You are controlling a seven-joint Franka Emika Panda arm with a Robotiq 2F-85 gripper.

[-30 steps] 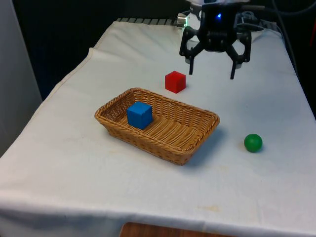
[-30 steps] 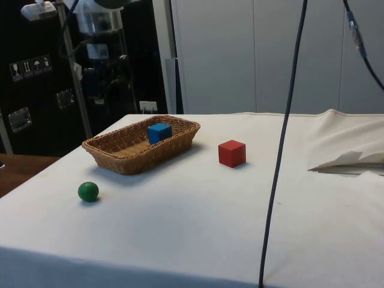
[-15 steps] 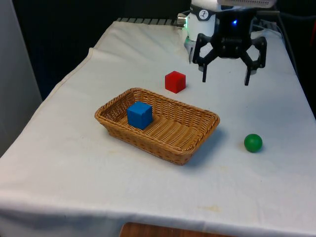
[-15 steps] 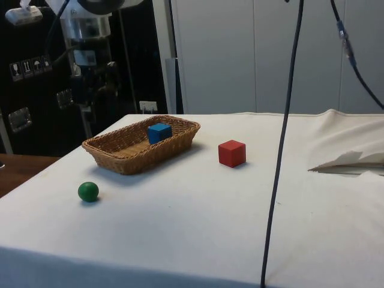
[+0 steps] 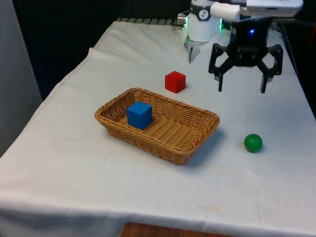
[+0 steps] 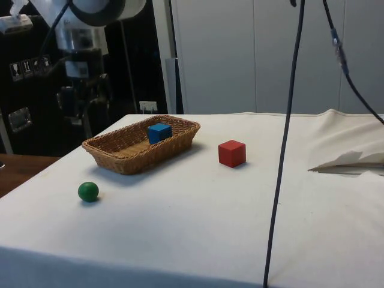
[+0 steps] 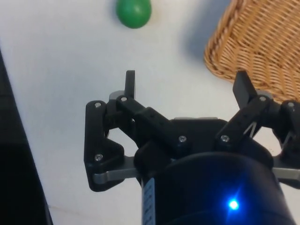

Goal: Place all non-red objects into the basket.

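Note:
A woven basket [image 5: 197, 132] [image 6: 114, 157] [image 7: 262, 51] sits mid-table with a blue cube [image 5: 139, 115] [image 6: 159, 132] inside it. A red cube [image 5: 175, 81] [image 6: 231, 153] rests on the cloth behind the basket in the front view. A green ball [image 5: 253, 142] [image 6: 88, 191] [image 7: 134, 11] lies on the cloth off the basket's end, towards the front view's right. My gripper [image 5: 241, 88] [image 7: 185, 79] hangs open and empty above the cloth, beyond the ball and to the right of the red cube in the front view. In the side view it [image 6: 81, 120] hovers higher and nearer than the basket's left end.
The table's edge runs close along the front view's right of the gripper. A dark cable [image 6: 285, 144] hangs down in the side view's foreground. Folded cloth [image 6: 348, 157] bunches at the side view's right.
My gripper has travelled towards the front view's right and a little lower, from beside the red cube to above the cloth beyond the green ball. It stays open. Nothing else moved.

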